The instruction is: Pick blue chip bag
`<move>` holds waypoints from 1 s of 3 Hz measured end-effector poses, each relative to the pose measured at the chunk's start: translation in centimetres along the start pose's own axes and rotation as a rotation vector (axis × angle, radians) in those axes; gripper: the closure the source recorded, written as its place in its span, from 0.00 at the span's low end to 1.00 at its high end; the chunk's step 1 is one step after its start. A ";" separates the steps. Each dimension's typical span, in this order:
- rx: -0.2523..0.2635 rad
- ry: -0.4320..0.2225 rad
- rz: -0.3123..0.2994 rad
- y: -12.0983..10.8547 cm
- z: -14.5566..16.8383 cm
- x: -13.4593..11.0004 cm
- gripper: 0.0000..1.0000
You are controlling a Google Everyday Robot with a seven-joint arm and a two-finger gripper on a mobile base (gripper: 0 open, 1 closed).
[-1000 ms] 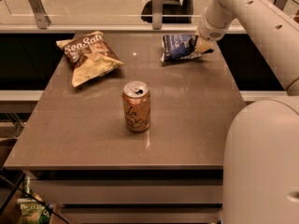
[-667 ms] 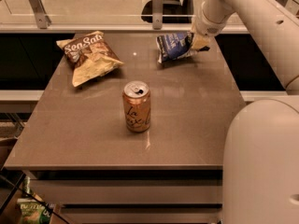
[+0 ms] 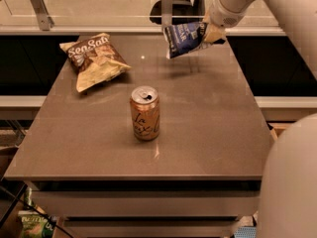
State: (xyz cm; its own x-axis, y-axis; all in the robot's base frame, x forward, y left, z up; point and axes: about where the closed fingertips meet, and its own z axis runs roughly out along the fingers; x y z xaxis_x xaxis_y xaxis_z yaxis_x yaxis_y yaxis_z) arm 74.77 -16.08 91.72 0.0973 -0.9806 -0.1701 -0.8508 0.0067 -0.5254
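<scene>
Farthest to the left of the gripper [image 3: 213, 34], and somewhat nearer the camera than it, a tan-and-brown Sea Salt chip bag [image 3: 94, 58] lies flat on the grey-brown table [image 3: 208, 133]. An orange drink can [image 3: 145, 113] stands upright on the table, also left of the gripper but much closer to the camera, well apart from both bags. The blue chip bag [image 3: 184, 37] sticks out directly from the gripper's left side, tilted and crinkled. It hangs clear of the table near the far edge, with its shadow on the surface below. The gripper's fingers are closed on the bag's right end, pinching it. From the gripper, the white arm [image 3: 267, 4] runs up and off to the right. The robot's pale rounded body [image 3: 292, 182] fills the lower right corner, beside the table's right edge.
</scene>
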 end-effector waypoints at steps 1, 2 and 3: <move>0.045 0.002 -0.002 0.5 -2.8 -0.9 1.00; 0.081 0.019 0.003 1.0 -5.0 -1.5 1.00; 0.101 0.043 0.004 1.1 -6.3 -1.9 1.00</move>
State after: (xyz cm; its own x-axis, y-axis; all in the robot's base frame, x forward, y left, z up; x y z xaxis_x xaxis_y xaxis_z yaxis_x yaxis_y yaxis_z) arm 70.37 -15.45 96.70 0.0694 -0.9880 -0.1377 -0.7949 0.0286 -0.6061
